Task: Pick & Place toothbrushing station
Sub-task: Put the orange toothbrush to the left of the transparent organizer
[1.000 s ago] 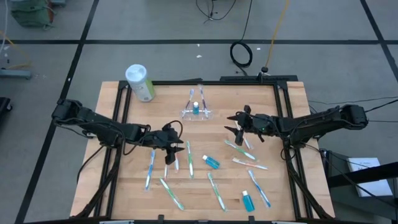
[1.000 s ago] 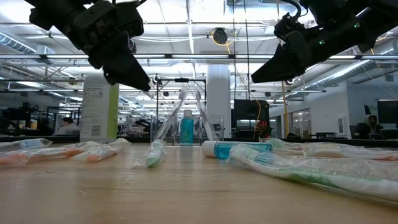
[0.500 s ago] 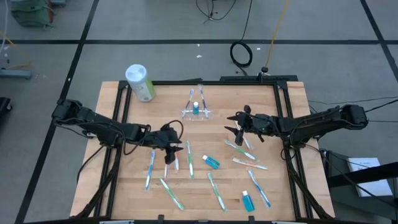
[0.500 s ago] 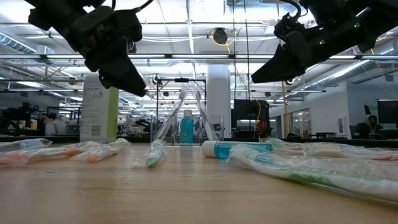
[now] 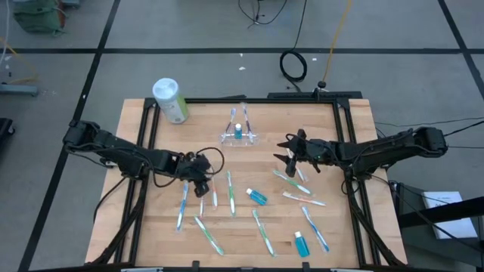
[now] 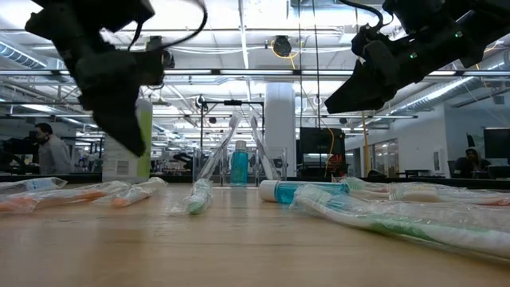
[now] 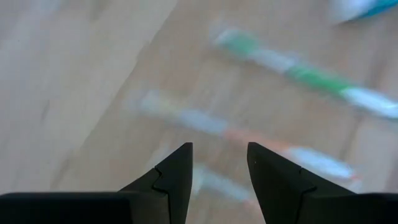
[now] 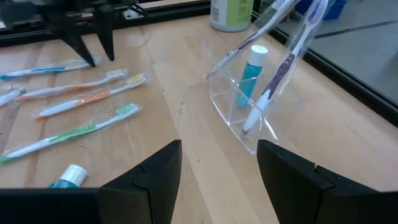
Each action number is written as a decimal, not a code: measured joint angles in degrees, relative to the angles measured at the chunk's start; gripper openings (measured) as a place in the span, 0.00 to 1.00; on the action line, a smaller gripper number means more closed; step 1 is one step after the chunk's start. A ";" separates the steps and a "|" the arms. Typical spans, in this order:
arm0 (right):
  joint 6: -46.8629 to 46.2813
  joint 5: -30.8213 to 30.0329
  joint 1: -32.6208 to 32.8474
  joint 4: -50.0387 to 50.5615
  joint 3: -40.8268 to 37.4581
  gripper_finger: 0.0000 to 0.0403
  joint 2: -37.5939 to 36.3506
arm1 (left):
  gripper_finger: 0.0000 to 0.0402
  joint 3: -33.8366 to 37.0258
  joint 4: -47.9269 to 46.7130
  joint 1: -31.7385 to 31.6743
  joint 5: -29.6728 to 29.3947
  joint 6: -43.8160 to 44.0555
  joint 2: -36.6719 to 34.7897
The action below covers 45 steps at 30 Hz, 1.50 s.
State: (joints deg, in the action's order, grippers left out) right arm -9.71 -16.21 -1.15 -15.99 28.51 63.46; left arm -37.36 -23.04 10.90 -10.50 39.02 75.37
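The toothbrushing station [image 5: 239,136] is a clear holder standing on its base at the table's far middle. It holds two slanting toothbrushes and a blue tube, and also shows in the low view [image 6: 237,163] and the right wrist view [image 8: 261,102]. My left gripper [image 5: 201,188] is open and empty, pointing down over wrapped toothbrushes [image 5: 214,195] left of centre, low over the wood [image 6: 130,146] [image 7: 219,168]. My right gripper [image 5: 281,152] is open and empty, raised to the right of the station and facing it [image 6: 333,105] [image 8: 217,165].
A pale-green cylinder with a white lid [image 5: 170,100] stands at the far left corner. Several wrapped toothbrushes [image 5: 261,230] and two blue tubes [image 5: 257,196] [image 5: 301,243] lie across the near half. A person [image 6: 48,151] shows in the room behind.
My left gripper has gone toward the table's left edge and down, tipping to point more steeply at the wood, now low over the wrapped toothbrushes.
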 joint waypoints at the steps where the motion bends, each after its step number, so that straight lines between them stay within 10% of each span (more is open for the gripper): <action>1: -0.08 0.00 0.00 0.02 -0.02 0.50 0.00 | 0.40 0.00 -2.49 0.00 0.06 4.29 0.00; 8: -0.08 -0.03 0.00 0.06 -0.02 0.50 0.00 | 0.40 0.04 -7.88 1.27 1.70 25.95 0.00; 28: -0.12 -0.03 0.01 0.17 -0.02 0.50 0.00 | 0.39 -0.19 1.11 6.16 0.78 37.36 12.14; 40: -0.12 -0.07 0.02 0.11 -0.02 0.50 0.00 | 0.04 0.19 4.86 6.17 -5.61 41.65 10.86; 45: -0.13 -0.04 0.11 0.11 -0.02 0.50 0.00 | 0.05 0.15 7.40 6.11 -13.83 41.22 9.14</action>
State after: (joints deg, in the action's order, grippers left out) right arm -9.84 -16.25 -1.04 -15.88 28.49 63.46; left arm -37.21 -15.64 17.01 -24.33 80.24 84.51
